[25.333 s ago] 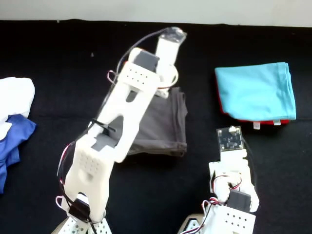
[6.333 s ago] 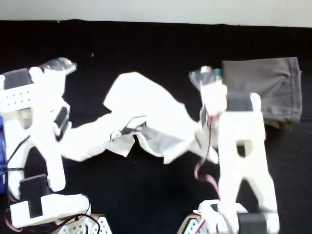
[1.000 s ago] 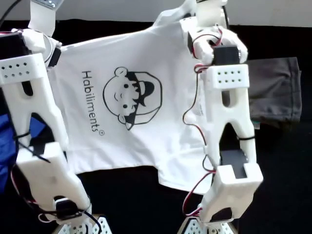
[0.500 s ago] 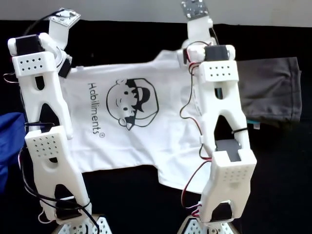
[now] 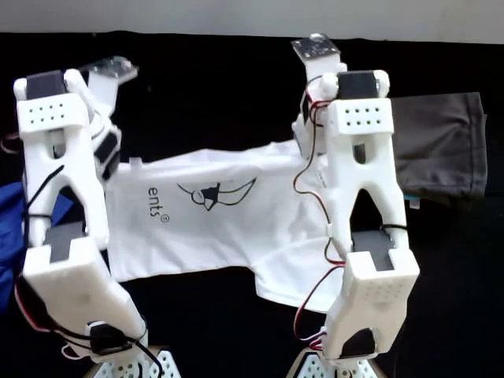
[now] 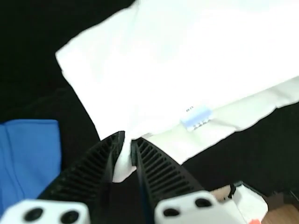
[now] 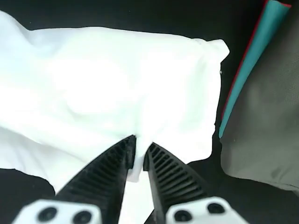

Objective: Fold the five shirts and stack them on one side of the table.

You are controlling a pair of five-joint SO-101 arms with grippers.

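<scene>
1. Black cloth covers the desk (image 5: 197, 79), and a pale wall (image 5: 236, 16) runs along its far edge.
2. Between the two arms lies a white shirt (image 5: 228, 228), spread flat on the desk. Its far part is doubled over the printed front, so part of the print is covered.
3. On the shirt's left side, the left claw (image 6: 127, 139) is closed narrow on the hem, with white cloth nipped between the jaws.
4. On the side next to the stack, the right claw (image 7: 140, 142) pinches the shirt's edge the same way.
5. At the desk's right side a folded grey shirt (image 5: 437, 146) rests on a teal shirt (image 7: 247, 70).
6. At the desk's left edge lies a blue shirt (image 5: 9, 228).
</scene>
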